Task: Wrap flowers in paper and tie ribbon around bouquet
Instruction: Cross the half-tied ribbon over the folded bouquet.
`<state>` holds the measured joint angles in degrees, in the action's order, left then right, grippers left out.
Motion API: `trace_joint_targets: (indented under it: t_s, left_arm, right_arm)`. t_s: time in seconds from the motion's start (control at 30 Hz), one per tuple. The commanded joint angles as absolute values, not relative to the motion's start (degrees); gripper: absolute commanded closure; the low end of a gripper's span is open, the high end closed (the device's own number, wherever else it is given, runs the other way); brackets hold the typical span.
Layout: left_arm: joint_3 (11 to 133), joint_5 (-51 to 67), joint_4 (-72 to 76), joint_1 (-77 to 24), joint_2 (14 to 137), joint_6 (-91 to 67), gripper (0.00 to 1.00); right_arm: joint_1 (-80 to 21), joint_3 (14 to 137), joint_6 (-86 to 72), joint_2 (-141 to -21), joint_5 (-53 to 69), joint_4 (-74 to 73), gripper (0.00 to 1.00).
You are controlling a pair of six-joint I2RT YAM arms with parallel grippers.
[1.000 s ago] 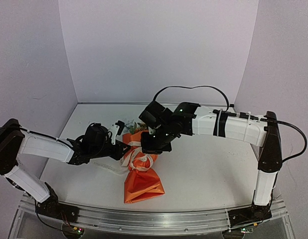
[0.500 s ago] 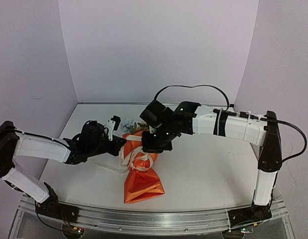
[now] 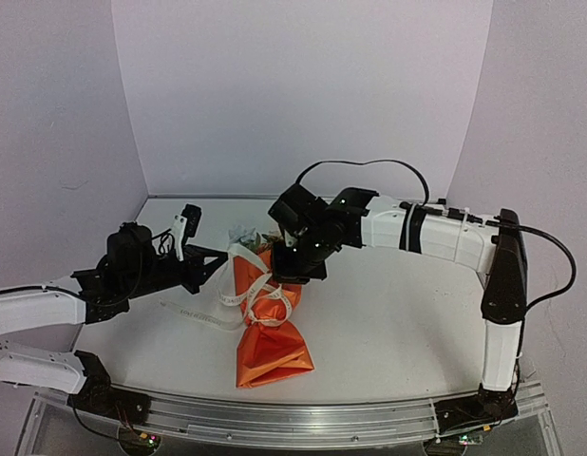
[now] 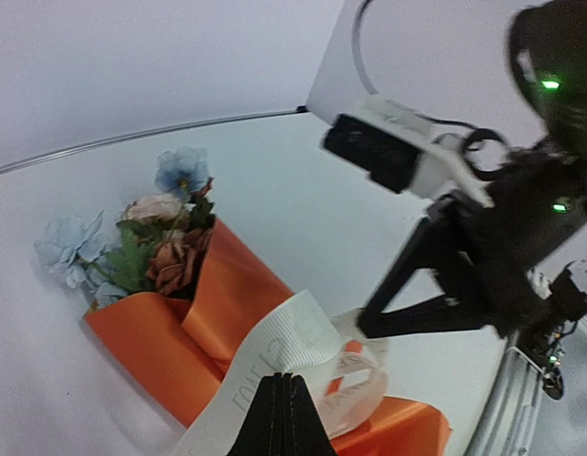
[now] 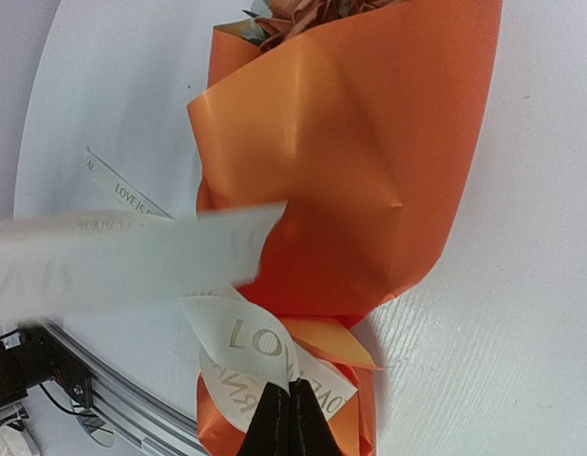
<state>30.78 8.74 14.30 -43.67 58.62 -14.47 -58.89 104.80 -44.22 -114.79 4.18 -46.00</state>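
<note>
- While the cream-white fabric ribbon (image 4: 286,340) is pinched by both closed grippers, the left gripper (image 4: 282,391) is placed left of the waist, the right gripper (image 5: 292,397) at it.
- The orange paper-cone bouquet (image 3: 271,344) is laid on the white table (image 3: 398,313), flowers (image 4: 165,242) far, tail near.

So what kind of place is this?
Probably a robot lab booth: plain walls box in a white table, and a left arm and right arm mounted on a metal rail work on one bouquet.

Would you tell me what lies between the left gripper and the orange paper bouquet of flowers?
Only the flat cream-white fabric ribbon, pinched in the left gripper and running to the bouquet; the left wrist view shows it.
</note>
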Motion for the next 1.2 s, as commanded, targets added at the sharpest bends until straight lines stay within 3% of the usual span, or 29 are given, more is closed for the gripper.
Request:
trace_joint_targets:
  t_s: [0.0, 0.13, 0.33, 0.87, 1.0, 1.17]
  left_arm:
    - [28.5, 22.8, 13.2, -45.7, 52.6, -14.1, 1.00]
    - [29.6, 22.1, 11.9, -54.3, 54.1, -12.4, 1.00]
    - [36.7, 22.3, 10.3, -61.6, 67.2, -8.7, 1.00]
    - [54.1, 22.1, 19.2, -65.8, 92.7, -6.2, 0.99]
    - [55.8, 21.1, 20.9, -66.1, 95.0, -7.6, 0.94]
    - [54.5, 18.5, 24.5, -66.1, 93.5, -10.6, 0.73]
  right_arm:
    - [-56.5, 108.8, -41.6, -117.2, 8.7, -44.7, 1.00]
    - [-54.6, 110.6, -39.4, -119.1, 13.6, -43.2, 1.00]
    - [-53.9, 114.0, -36.9, -121.0, 18.1, -43.0, 1.00]
    - [-53.6, 111.6, -35.4, -119.8, 18.8, -42.9, 1.00]
    - [-53.5, 111.3, -34.9, -119.8, 19.2, -42.9, 1.00]
    - [-53.5, 110.9, -34.2, -119.5, 19.4, -42.8, 1.00]
